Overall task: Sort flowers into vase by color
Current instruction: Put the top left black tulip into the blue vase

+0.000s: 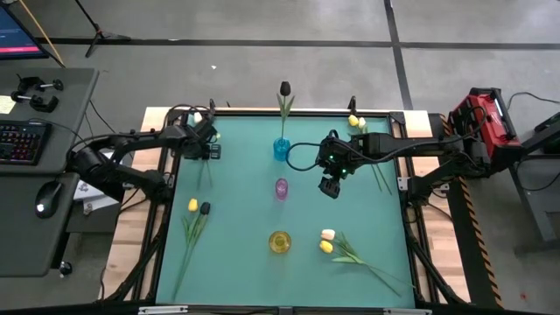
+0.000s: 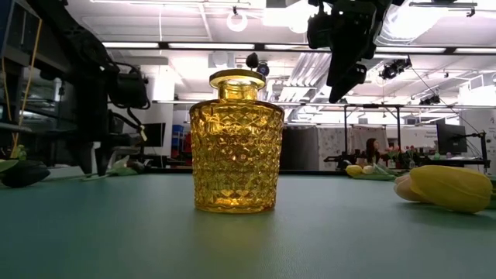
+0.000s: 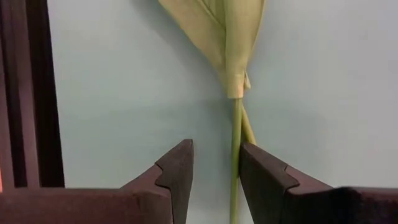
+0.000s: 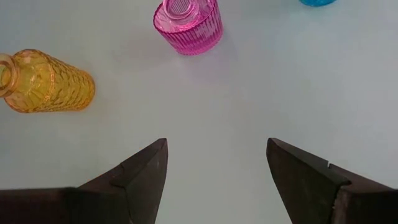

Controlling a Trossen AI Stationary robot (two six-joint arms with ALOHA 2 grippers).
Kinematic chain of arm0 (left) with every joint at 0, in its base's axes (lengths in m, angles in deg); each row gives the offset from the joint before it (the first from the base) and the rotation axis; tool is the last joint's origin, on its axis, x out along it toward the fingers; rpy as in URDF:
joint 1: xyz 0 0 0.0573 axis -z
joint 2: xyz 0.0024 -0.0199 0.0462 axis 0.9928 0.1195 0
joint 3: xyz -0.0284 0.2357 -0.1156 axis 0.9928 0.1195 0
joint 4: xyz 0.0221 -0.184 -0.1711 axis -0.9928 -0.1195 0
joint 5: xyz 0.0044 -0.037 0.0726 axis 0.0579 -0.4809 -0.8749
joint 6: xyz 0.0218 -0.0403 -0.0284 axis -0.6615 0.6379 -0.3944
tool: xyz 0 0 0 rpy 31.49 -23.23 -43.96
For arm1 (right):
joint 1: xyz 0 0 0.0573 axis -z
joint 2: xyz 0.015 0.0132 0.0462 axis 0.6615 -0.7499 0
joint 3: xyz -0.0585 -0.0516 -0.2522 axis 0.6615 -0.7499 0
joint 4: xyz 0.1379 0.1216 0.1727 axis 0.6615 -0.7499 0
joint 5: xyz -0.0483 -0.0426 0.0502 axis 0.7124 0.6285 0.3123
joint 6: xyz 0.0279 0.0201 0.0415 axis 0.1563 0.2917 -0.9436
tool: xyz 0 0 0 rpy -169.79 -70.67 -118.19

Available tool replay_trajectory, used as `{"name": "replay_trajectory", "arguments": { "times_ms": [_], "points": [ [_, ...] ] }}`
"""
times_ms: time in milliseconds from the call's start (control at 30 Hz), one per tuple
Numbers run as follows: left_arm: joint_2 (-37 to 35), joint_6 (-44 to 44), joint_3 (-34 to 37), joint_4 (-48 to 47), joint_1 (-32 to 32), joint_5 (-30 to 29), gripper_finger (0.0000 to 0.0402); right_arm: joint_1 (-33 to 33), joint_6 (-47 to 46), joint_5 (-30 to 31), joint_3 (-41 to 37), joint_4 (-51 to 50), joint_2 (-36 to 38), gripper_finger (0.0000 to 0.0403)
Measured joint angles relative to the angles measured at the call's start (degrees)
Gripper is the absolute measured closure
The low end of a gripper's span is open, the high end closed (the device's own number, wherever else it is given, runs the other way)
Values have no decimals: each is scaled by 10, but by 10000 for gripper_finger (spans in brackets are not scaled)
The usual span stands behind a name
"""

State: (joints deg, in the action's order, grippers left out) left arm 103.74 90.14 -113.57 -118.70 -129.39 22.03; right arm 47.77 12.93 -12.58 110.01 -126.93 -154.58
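Observation:
My left gripper (image 1: pixel 208 150) is low over the table's far-left part, open by a narrow gap (image 3: pixel 214 149). A thin green flower stem (image 3: pixel 235 155) with pale leaves (image 3: pixel 227 37) lies on the table and runs through that gap. My right gripper (image 1: pixel 329 188) (image 4: pixel 216 146) hangs open and empty above the table, right of the pink vase (image 1: pixel 281 188). A near-black tulip (image 1: pixel 284 88) stands in the blue vase (image 1: pixel 281 149). The yellow vase (image 1: pixel 280 242) (image 2: pixel 232 143) is empty. Other flowers lie on the table: yellow and dark (image 1: pixel 198 208), yellow (image 1: pixel 354 121), peach and yellow (image 1: pixel 327 241). My left gripper comes from above with a finger on either side of the stem (image 3: pixel 236 180), fingers across it. The stem lies on the table, close against one finger (image 3: pixel 258 174); I cannot tell whether that finger touches it.
The three vases stand in a row down the middle of the green table (image 1: pixel 245 271). Black frame rails edge the table (image 3: pixel 25 93). Free surface lies between the vases and the flower groups. A desk with keyboard (image 1: pixel 17 140) stands left of the table.

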Motion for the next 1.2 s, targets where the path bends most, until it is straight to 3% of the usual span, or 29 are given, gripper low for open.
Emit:
{"name": "replay_trajectory", "arguments": {
  "times_ms": [367, 733, 833, 933, 1200],
  "points": [
    [12, -10, 1, 84, -19, -29, 284, 0, -14, 0, 0, 2, 0, 142],
    [32, -10, 0, 126, -45, -11, 288, 0, -26, 0, 0, 6, 0, 142],
    [36, -8, -1, 128, -42, -7, 320, 0, -28, 0, 0, 7, 0, 142],
    [35, -18, -1, 131, -39, 1, 382, 0, -29, 0, 0, 7, 0, 142],
    [-37, -32, 3, 80, -38, 41, 398, 0, -29, 0, 0, 8, 0, 142]
  ]
}}
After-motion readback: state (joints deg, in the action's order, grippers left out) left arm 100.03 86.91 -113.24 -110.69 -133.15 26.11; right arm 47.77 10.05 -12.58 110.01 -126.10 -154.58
